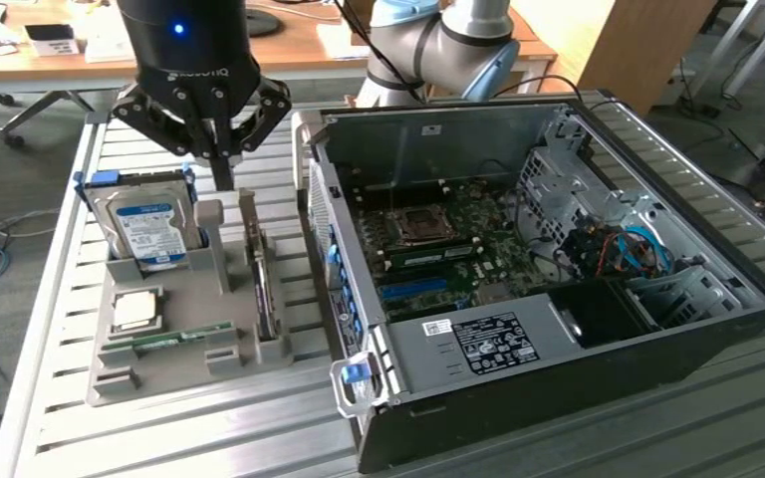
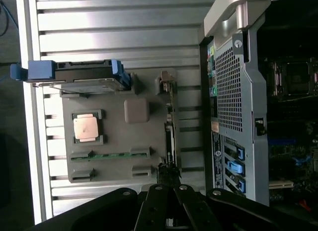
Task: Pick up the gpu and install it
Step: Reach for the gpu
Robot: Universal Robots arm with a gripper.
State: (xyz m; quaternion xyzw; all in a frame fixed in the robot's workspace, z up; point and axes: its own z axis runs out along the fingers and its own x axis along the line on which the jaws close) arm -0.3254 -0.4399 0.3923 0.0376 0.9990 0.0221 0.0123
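Slatted metal table: gpu upright in gray holder; gripper pressed together, above it.

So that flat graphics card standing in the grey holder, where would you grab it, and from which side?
Probably its top edge, from straight above. The gpu stands on its long edge in a slot of the grey holder, so its thin upper edge sticks up free to pinch across. The hard drive and the computer case flank it, crowding a sideways approach.
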